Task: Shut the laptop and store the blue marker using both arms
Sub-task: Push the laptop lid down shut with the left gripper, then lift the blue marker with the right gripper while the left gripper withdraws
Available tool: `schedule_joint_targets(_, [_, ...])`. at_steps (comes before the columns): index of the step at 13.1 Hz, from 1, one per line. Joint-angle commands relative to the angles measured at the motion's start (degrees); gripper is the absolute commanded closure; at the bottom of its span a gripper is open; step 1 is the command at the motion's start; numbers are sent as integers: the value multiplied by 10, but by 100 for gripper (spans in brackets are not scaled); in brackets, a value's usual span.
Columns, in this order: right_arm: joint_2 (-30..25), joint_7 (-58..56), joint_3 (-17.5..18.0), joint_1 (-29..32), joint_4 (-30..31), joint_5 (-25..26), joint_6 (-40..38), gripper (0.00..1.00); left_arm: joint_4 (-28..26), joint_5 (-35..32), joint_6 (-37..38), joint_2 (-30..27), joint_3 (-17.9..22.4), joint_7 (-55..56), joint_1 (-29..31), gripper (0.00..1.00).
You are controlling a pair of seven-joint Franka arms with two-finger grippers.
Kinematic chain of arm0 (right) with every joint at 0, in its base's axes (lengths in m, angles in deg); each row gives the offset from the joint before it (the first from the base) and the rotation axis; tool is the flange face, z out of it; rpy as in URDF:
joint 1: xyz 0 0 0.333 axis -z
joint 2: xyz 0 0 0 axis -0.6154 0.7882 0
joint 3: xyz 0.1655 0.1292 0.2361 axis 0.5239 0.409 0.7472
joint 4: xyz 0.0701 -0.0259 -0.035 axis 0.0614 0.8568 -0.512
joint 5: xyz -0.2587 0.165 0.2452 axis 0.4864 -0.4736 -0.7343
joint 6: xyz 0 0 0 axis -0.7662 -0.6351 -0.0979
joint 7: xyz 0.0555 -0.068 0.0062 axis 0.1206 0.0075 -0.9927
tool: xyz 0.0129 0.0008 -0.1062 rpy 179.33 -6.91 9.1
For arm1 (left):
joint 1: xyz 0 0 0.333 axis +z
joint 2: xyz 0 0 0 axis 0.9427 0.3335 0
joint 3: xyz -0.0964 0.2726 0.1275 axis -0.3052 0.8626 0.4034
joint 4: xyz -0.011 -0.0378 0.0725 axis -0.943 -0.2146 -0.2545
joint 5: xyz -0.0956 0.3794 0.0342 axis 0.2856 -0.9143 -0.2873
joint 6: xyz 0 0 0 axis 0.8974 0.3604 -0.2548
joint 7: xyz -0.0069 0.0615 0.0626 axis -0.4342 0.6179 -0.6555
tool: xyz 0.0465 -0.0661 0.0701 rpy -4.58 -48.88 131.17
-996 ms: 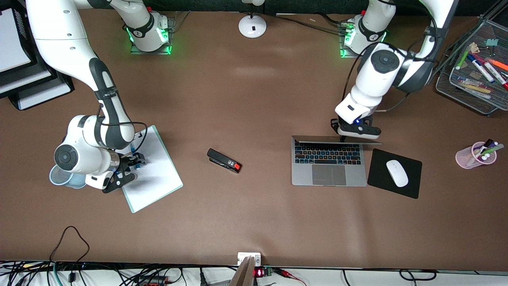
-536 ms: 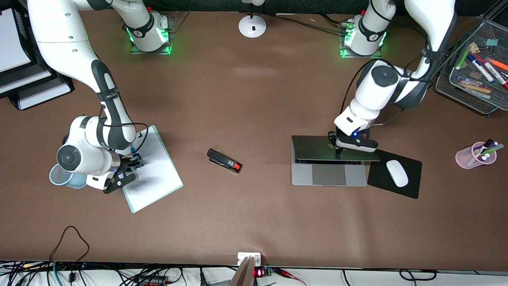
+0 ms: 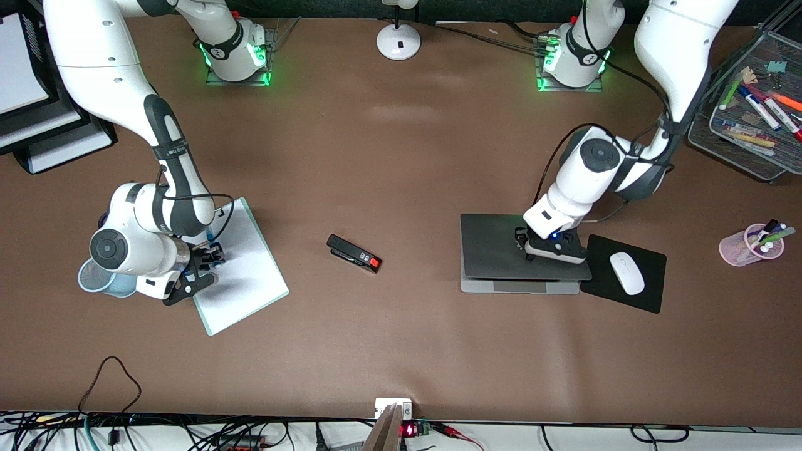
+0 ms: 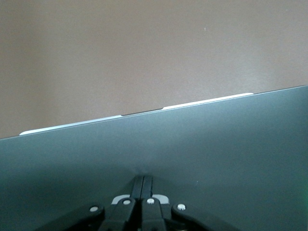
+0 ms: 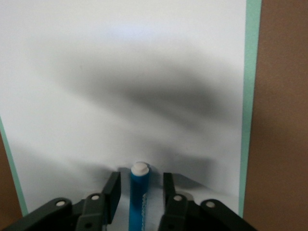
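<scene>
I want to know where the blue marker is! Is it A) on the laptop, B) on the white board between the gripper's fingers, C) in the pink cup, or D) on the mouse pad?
B: the right wrist view shows the blue marker lying on the white board, between the right gripper's fingers.

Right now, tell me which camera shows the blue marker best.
The right wrist view: the blue marker lies on the white board between the right gripper's fingers. The front view barely shows it; the left wrist view shows none.
</scene>
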Motion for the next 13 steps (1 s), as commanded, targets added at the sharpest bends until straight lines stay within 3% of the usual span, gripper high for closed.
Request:
schedule_joint_targets(1, [-2,-7,0,0,4,8,6,59,31,-19,-15,41,1,-3,3,100])
schedule_joint_targets(9, [-2,-6,0,0,4,8,1,72,59,-70,-28,93,15,-3,1,100])
schedule_joint_targets(13, [-1,-4,0,-1,3,8,1,73,59,-70,-27,99,15,-3,1,100])
